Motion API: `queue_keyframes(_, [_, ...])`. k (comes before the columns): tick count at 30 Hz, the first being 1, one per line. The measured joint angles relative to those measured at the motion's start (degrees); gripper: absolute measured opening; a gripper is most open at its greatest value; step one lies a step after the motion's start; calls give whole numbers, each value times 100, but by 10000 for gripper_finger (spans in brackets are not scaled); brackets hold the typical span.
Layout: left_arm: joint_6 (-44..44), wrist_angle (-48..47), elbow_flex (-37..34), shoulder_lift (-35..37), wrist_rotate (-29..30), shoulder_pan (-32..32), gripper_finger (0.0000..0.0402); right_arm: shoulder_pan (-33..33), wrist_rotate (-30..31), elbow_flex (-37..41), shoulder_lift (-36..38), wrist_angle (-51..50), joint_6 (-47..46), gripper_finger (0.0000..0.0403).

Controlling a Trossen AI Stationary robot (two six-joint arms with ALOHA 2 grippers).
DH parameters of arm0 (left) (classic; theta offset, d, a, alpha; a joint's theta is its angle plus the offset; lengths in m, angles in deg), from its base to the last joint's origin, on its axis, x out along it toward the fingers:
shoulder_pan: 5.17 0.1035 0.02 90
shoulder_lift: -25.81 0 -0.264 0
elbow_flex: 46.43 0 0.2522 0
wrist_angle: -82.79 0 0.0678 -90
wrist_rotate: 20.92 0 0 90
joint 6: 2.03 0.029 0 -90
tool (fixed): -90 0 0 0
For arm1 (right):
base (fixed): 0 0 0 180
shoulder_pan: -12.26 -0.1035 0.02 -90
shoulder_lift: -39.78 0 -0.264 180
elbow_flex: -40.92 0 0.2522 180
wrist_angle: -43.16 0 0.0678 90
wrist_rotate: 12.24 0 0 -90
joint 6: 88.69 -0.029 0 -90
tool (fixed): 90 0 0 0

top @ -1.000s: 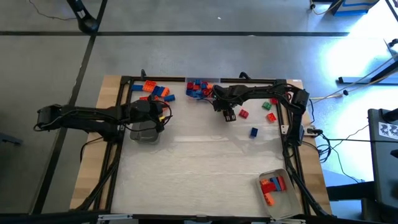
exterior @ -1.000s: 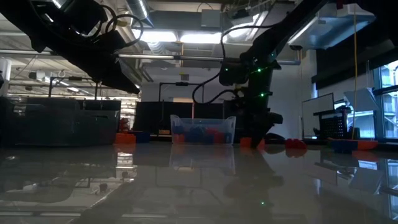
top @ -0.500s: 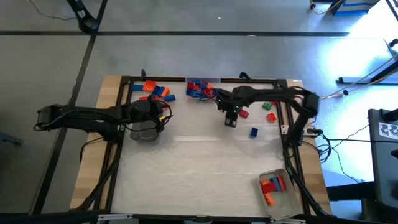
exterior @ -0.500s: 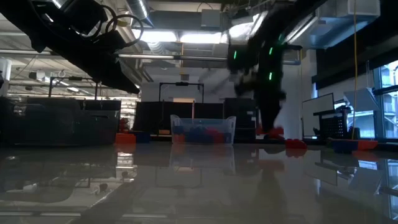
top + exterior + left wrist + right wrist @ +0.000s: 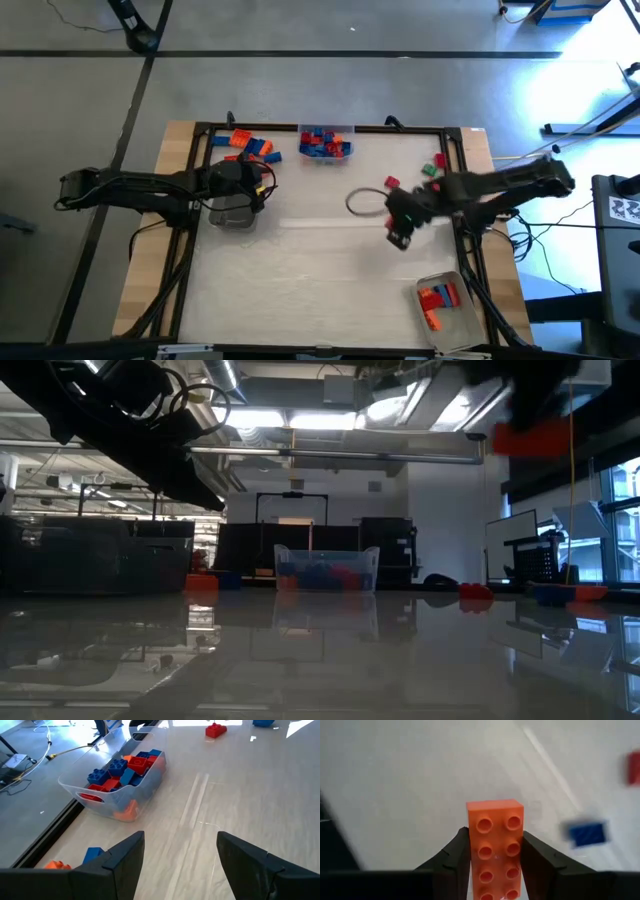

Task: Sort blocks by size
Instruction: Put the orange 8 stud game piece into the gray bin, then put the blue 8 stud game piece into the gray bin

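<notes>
High above the pale worktop, the right pincer is clamped on an orange block, its lower end cut off. A blurred blue block lies beyond it. The left pincer hangs spread apart near a clear tray of blocks.

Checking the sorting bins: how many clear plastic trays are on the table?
3: one tray at the far edge, one under the left gripper, one in the near right corner.
</notes>
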Motion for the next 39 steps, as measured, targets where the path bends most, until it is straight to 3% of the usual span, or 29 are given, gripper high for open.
queue_keyframes(6, [39,-9,0,1,0,-1,235,-1700,772,0,124,54,-2127,131])
queue_keyframes(12, [121,6,0,1,2,0,235,-3043,1037,133,-199,113,-4135,131])
queue_keyframes(21, [358,5,-2,2,4,0,235,-4546,371,1221,-508,817,-6890,151])
queue_keyframes(27, [221,2,0,0,3,0,235,-4895,256,1432,-509,567,-8200,173])
queue_keyframes(34, [-15,-50,20,0,2,0,235,-4891,25,1429,-386,634,-8400,240])
queue_keyframes(37, [-52,-607,344,0,1,-2,235,-4818,-420,1324,-231,773,-8559,254])
queue_keyframes(39, [-105,-1159,683,0,1,-2,235,-4713,-299,1164,-148,745,-8199,256])
